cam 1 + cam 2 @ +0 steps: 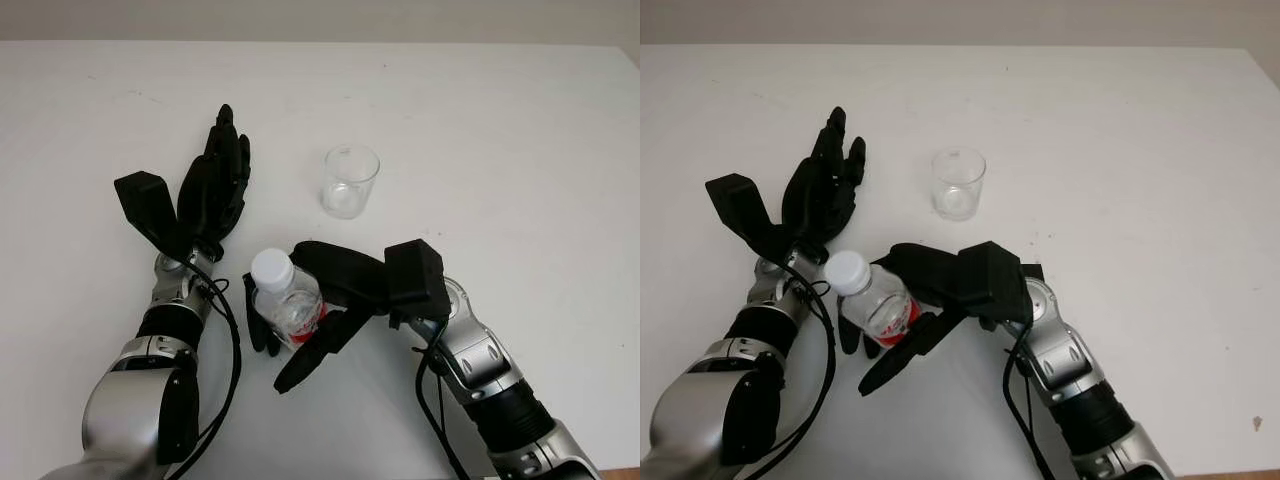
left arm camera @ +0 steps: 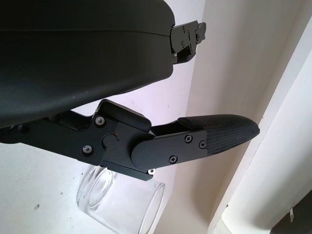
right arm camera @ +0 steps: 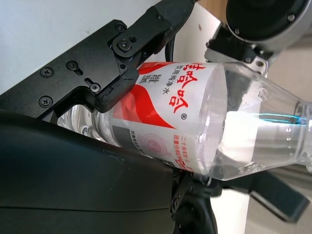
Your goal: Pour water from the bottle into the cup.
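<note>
A clear plastic water bottle with a white cap and a red label stands near the table's front, in front of and left of the cup. My right hand is wrapped around it, fingers on its left side and thumb below; the right wrist view shows the bottle pressed against the palm. The clear glass cup stands upright farther back. My left hand is open, left of the cup and apart from it. In the left wrist view the cup lies just past one finger.
The white table stretches wide to the right and behind the cup. Black cables hang beside my left forearm, close to the bottle.
</note>
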Motion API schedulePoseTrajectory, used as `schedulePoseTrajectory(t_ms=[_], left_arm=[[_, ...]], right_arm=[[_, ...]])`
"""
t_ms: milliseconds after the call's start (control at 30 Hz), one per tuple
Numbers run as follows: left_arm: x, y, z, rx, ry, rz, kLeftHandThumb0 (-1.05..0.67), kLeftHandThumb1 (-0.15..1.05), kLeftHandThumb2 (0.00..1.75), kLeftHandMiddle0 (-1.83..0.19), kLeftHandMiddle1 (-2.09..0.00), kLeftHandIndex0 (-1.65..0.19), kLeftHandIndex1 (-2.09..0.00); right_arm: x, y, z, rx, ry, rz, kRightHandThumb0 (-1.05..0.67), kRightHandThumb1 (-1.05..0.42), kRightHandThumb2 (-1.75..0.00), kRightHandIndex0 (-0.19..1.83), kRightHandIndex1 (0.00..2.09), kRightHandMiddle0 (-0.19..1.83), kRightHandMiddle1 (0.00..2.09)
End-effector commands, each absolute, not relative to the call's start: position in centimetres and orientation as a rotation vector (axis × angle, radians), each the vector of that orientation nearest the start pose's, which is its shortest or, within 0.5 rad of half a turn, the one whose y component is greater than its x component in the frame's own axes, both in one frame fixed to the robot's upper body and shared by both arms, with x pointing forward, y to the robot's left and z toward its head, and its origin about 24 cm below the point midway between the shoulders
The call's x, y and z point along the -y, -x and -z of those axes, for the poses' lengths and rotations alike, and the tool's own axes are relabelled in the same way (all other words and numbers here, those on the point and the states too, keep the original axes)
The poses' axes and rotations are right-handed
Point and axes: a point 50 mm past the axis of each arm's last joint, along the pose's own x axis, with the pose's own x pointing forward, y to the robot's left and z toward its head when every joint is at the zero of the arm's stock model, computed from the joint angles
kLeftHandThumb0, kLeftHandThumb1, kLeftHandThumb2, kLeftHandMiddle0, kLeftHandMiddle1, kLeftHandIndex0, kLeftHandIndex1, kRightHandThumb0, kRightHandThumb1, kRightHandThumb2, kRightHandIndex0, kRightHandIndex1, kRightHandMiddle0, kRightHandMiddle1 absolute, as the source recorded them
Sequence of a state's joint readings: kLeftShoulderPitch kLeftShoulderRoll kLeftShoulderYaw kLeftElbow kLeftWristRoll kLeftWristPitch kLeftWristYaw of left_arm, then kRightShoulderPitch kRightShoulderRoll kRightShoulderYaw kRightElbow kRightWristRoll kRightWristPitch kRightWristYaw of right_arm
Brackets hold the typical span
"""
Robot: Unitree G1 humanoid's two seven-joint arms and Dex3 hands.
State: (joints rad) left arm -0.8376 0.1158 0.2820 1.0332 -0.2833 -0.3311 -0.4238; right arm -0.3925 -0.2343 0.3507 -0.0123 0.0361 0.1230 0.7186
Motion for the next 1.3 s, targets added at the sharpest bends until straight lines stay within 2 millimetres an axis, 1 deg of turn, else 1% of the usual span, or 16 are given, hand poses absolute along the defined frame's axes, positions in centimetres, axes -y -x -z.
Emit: schedulePoseTrajectory(t_ms=[0,33,67,133,167,233,367,433,500,733,833,867,900,1000,1100,1267], left_arm=[[-15.7,-38.4,-10.3,0.194,0.269,0.273,-0.83,1.05,0.60,0.19,0.00,0.19,0.00],[-15.8,-38.4,-10.3,0.194,0.271,0.277,-0.83,1.05,0.60,0.19,0.00,0.19,0.00],[-15.8,-38.4,-10.4,0.194,0.271,0.278,-0.83,1.05,0.60,0.19,0.00,0.19,0.00],[-15.8,-38.4,-10.4,0.193,0.264,0.279,-0.82,1.05,0.60,0.19,0.00,0.19,0.00],[-15.9,-38.4,-10.4,0.192,0.257,0.279,-0.82,1.05,0.61,0.19,0.00,0.19,0.00],[-15.9,-38.4,-10.4,0.193,0.248,0.278,-0.83,1.05,0.61,0.19,0.00,0.19,0.00],[-15.8,-38.5,-10.4,0.190,0.262,0.280,-0.82,1.05,0.61,0.19,0.00,0.19,0.00],[-15.8,-38.5,-10.4,0.190,0.270,0.282,-0.81,1.05,0.61,0.19,0.00,0.19,0.00],[-15.8,-38.5,-10.4,0.189,0.269,0.286,-0.81,1.05,0.61,0.19,0.00,0.19,0.00],[-15.7,-38.5,-10.4,0.188,0.258,0.291,-0.81,1.05,0.62,0.19,0.00,0.19,0.00],[-15.7,-38.5,-10.4,0.188,0.249,0.290,-0.81,1.05,0.61,0.19,0.00,0.19,0.00],[-15.6,-38.5,-10.5,0.188,0.247,0.288,-0.81,1.05,0.61,0.19,0.00,0.19,0.00],[-15.6,-38.5,-10.5,0.186,0.246,0.288,-0.81,1.05,0.62,0.19,0.00,0.19,0.00],[-15.5,-38.5,-10.5,0.186,0.244,0.287,-0.80,1.05,0.63,0.19,0.00,0.19,0.00],[-15.6,-38.5,-10.4,0.185,0.257,0.290,-0.81,1.05,0.62,0.19,0.00,0.19,0.00],[-15.6,-38.5,-10.4,0.183,0.244,0.293,-0.81,1.05,0.62,0.19,0.00,0.19,0.00]], right_arm=[[5.8,-27.7,-11.7,0.162,0.343,-1.067,-0.21,-0.95,-0.11,1.64,2.09,1.65,2.09],[6.0,-27.6,-11.9,0.178,0.343,-1.042,-0.18,-0.96,-0.12,1.67,2.09,1.67,2.09],[6.2,-27.6,-12.2,0.196,0.348,-1.016,-0.16,-0.93,-0.21,1.69,2.09,1.69,2.09],[6.7,-27.5,-12.7,0.238,0.332,-0.966,-0.16,-0.67,-0.78,1.73,2.09,1.72,2.09],[7.1,-27.5,-13.1,0.261,0.324,-0.940,-0.15,-0.61,-0.91,1.75,2.09,1.74,2.09],[7.6,-27.4,-13.7,0.302,0.320,-0.898,-0.15,-0.54,-1.06,1.80,2.09,1.78,2.09],[9.4,-27.2,-14.9,0.345,0.326,-0.803,-0.16,-0.53,-1.13,1.83,2.09,1.83,2.09],[10.6,-27.0,-15.1,0.343,0.346,-0.762,-0.17,-0.54,-1.10,1.83,2.09,1.83,2.09],[11.7,-26.8,-15.2,0.345,0.365,-0.719,-0.17,-0.59,-1.01,1.83,2.09,1.81,2.09],[15.2,-26.3,-15.1,0.333,0.432,-0.550,-0.16,-0.67,-0.88,1.83,2.09,1.83,2.09],[16.7,-26.1,-15.6,0.336,0.474,-0.467,-0.16,-0.72,-0.79,1.83,2.09,1.75,2.09],[17.3,-26.1,-15.7,0.331,0.475,-0.444,-0.15,-0.74,-0.76,1.83,2.09,1.74,2.09],[17.8,-26.2,-15.8,0.330,0.477,-0.417,-0.14,-0.80,-0.67,1.82,2.09,1.73,2.09],[19.6,-26.3,-16.2,0.331,0.513,-0.322,-0.14,-0.88,-0.56,1.82,2.09,1.76,2.09],[21.0,-26.6,-16.5,0.345,0.568,-0.249,-0.12,-0.91,-0.50,1.81,2.09,1.75,2.09],[21.7,-27.3,-16.6,0.347,0.761,-0.086,-0.13,-1.00,-0.25,1.40,2.09,1.24,2.09]])
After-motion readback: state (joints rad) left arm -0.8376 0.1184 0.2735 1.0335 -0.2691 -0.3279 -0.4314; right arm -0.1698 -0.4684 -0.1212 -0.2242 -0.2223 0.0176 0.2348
